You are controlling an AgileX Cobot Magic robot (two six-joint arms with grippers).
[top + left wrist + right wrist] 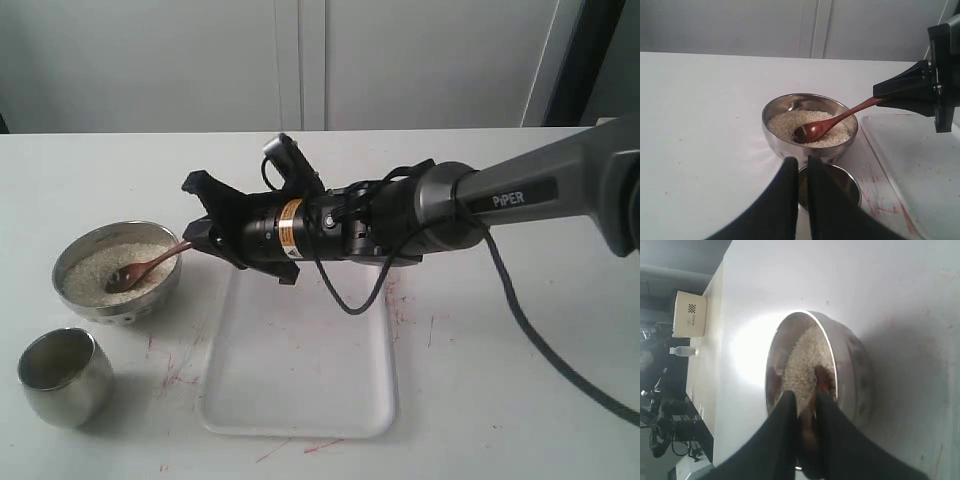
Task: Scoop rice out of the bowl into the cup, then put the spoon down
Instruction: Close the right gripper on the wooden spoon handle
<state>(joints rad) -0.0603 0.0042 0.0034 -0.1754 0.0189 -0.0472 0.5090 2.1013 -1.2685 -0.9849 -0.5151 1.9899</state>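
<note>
The steel bowl (160, 290) holds white rice (100, 265) at the table's left. The dark wooden spoon (145, 268) has its oval end in the rice, and its handle slants up to my right gripper (197, 240), which is shut on the handle's end. In the right wrist view the gripper (806, 396) clamps the spoon (821, 377) over the bowl (855, 360). The small steel cup (65, 375) stands just in front of the bowl. My left gripper (802, 160) hovers nearly shut and empty well back from the cup (845, 185), facing the bowl (790, 145) and spoon (830, 122).
A clear plastic tray (300, 400) lies on the white table right of the bowl, under the right arm (450, 205). Red marks stain the tabletop around the tray. The left arm does not show in the exterior view.
</note>
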